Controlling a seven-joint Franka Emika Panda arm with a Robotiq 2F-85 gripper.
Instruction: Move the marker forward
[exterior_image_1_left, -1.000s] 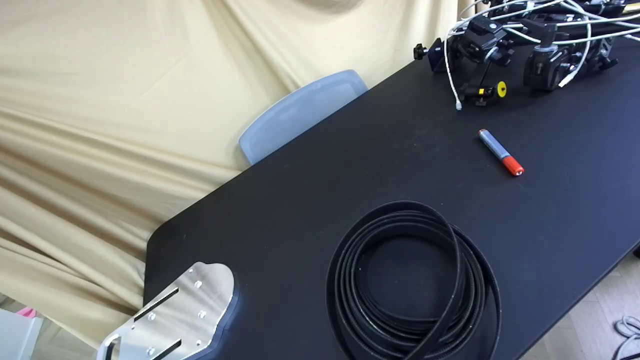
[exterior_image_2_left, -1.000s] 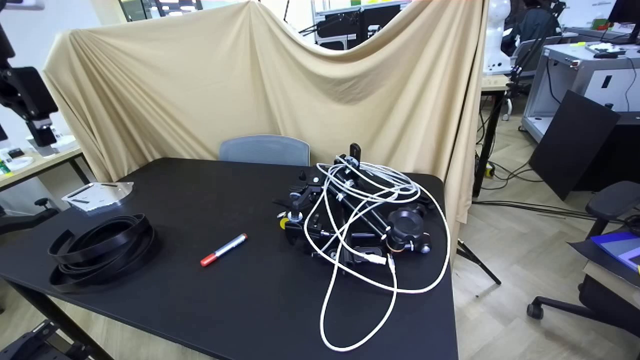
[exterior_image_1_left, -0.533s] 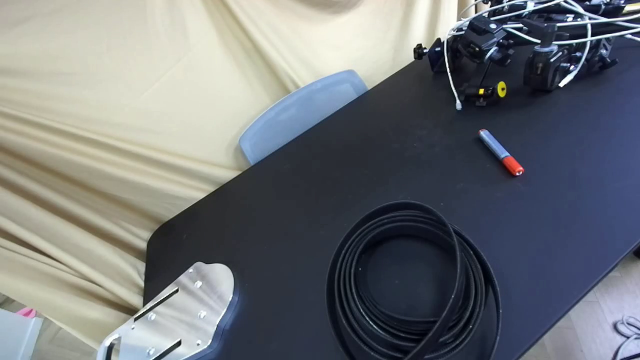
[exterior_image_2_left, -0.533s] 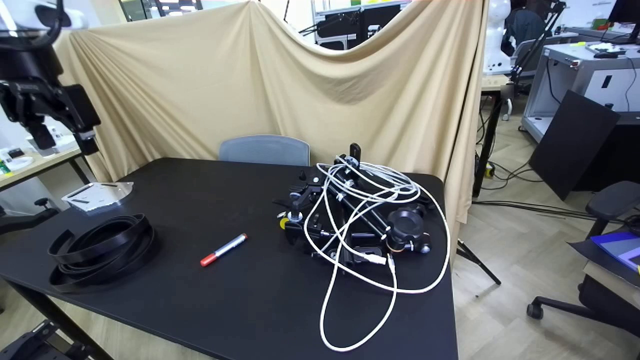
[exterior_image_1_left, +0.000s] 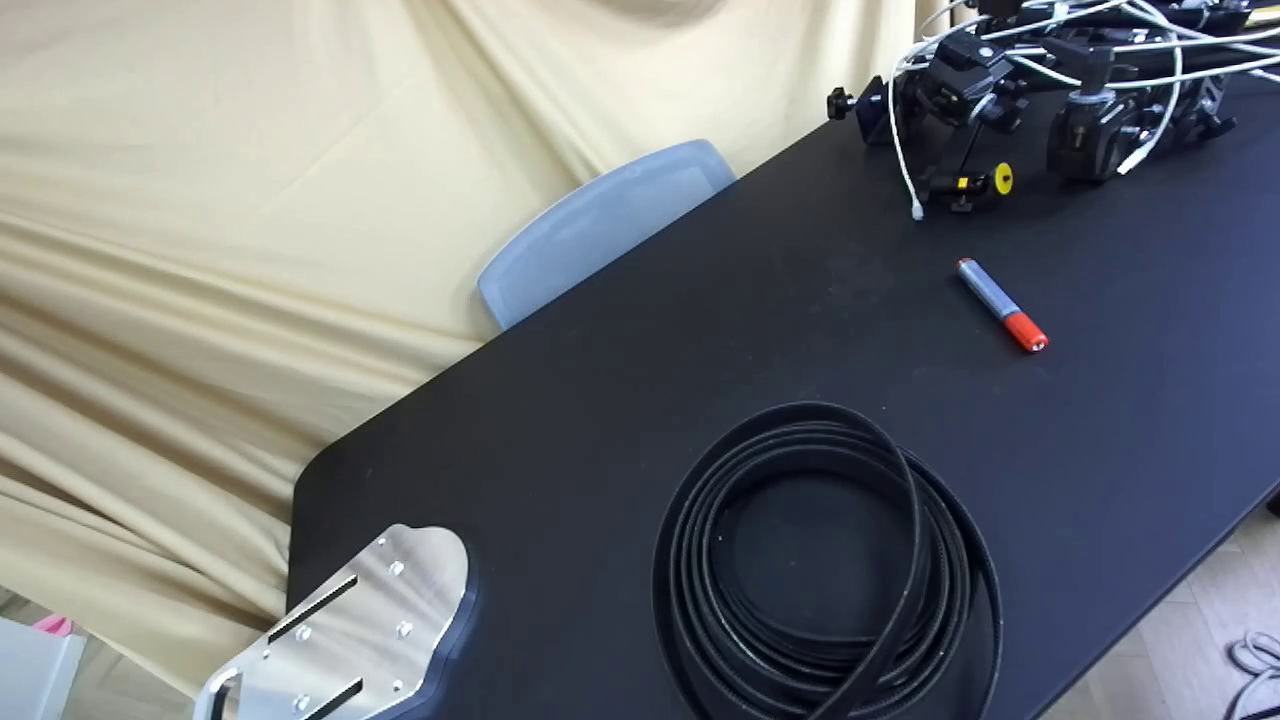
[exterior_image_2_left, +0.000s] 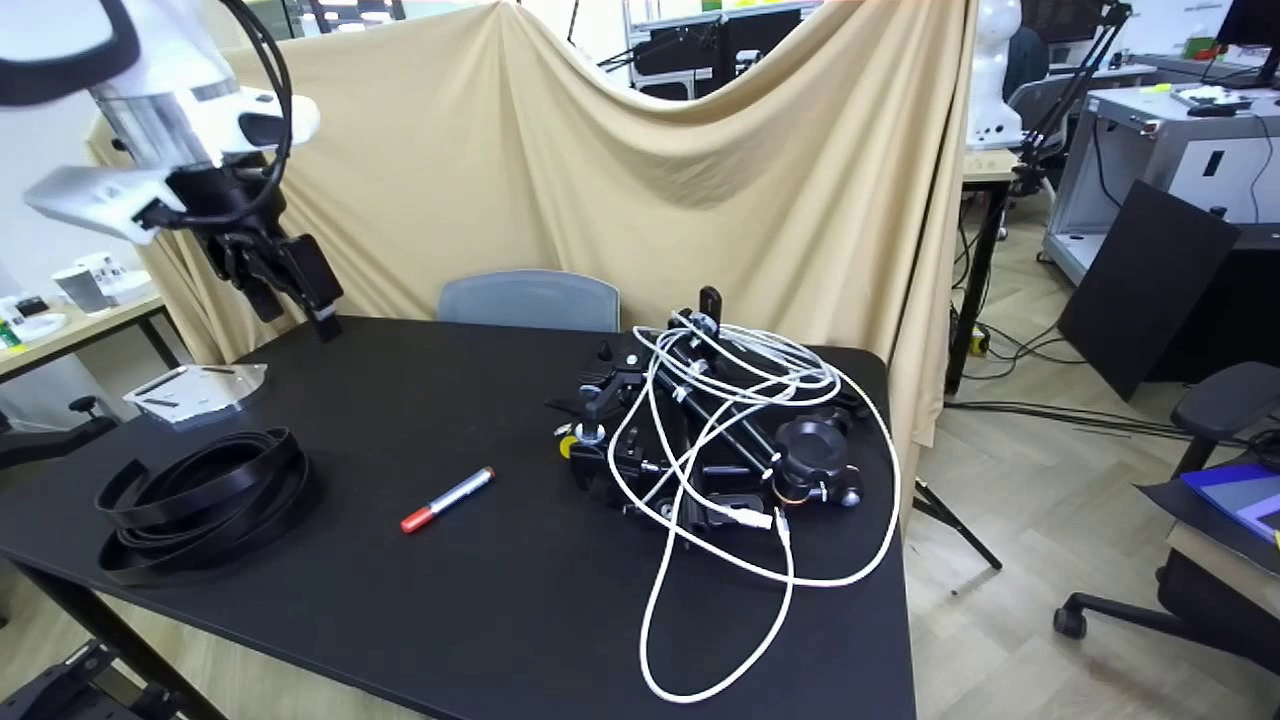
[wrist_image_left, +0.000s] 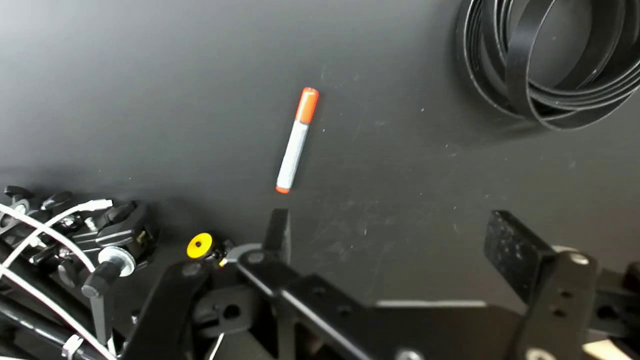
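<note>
The bottom edge of an exterior view crops the silvery plate (exterior_image_1_left: 345, 640) and black coil (exterior_image_1_left: 697, 560) (the wrist view cuts the coil too), an exterior view's left edge cuts off the arm (exterior_image_2_left: 160, 125), and any print on the marker (wrist_image_left: 296, 140) is too small to read.

Exterior view: camera close in, looking steeply down on worktop (exterior_image_1_left: 560, 450), rolled; edge (exterior_image_1_left: 425, 390) facing cloth (exterior_image_1_left: 250, 150) climbs diagonally from rounded left corner (exterior_image_1_left: 312, 478). Exterior view: camera farther back, off near edge (exterior_image_2_left: 250, 638), looking across at shallower slant toward cloth-side edge, right edge (exterior_image_2_left: 900, 620) included. Both exterior views share cloth-side edge, chair (exterior_image_1_left: 610, 230). Wrist view: from well above worktop, looking down past gripper (wrist_image_left: 387, 225); shares marker (wrist_image_left: 296, 141), coil (wrist_image_left: 518, 65) with both.
</note>
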